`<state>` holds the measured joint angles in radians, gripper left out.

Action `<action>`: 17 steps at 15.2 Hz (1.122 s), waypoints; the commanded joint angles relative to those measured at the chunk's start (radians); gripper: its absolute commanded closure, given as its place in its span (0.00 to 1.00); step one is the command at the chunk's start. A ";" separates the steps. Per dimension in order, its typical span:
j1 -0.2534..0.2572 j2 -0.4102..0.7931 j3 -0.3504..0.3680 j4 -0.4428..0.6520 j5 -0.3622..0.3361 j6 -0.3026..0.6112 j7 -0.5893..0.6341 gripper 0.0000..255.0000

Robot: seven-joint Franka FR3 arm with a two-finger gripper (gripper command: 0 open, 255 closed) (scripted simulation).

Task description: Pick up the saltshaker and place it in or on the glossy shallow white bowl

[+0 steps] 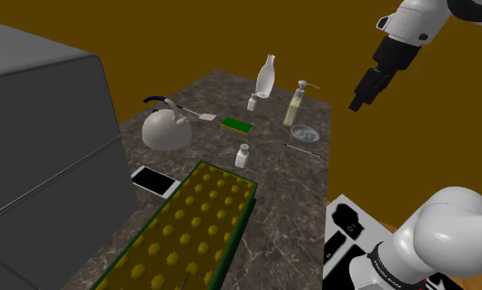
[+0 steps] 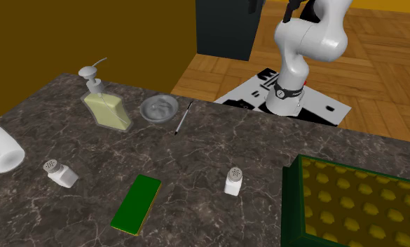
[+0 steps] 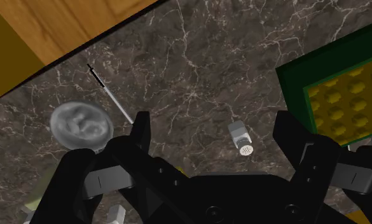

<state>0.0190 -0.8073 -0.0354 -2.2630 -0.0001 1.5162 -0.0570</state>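
Observation:
Two small white shakers stand on the dark marble counter [image 1: 280, 189]. One shaker [image 1: 242, 156] [image 2: 233, 181] is near the green tray's corner; in the wrist view this shaker [image 3: 240, 137] lies far below, between my spread fingers. The other shaker [image 1: 252, 102] [image 2: 61, 172] stands by the white bottle. The shallow greyish bowl [image 1: 303, 132] [image 2: 158, 107] [image 3: 81, 124] sits near the counter's edge beside a soap dispenser. My gripper [image 1: 361, 99] [image 3: 217, 137] hangs high above the counter's edge, open and holding nothing.
A soap dispenser [image 1: 295, 105] [image 2: 106, 107], a thin pen [image 1: 303, 151] [image 2: 183, 117], a green sponge [image 1: 236, 125] [image 2: 136, 203], a white kettle [image 1: 166, 128], a tall white bottle [image 1: 266, 76], a phone [image 1: 155, 181] and a green tray with yellow bumps [image 1: 185, 235] [image 2: 357, 203] share the counter.

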 commanded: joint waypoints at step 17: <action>0.041 0.582 0.149 0.176 0.000 0.236 0.156 0.00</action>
<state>0.0586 -0.2612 0.1082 -2.1018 0.0048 1.7429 0.0921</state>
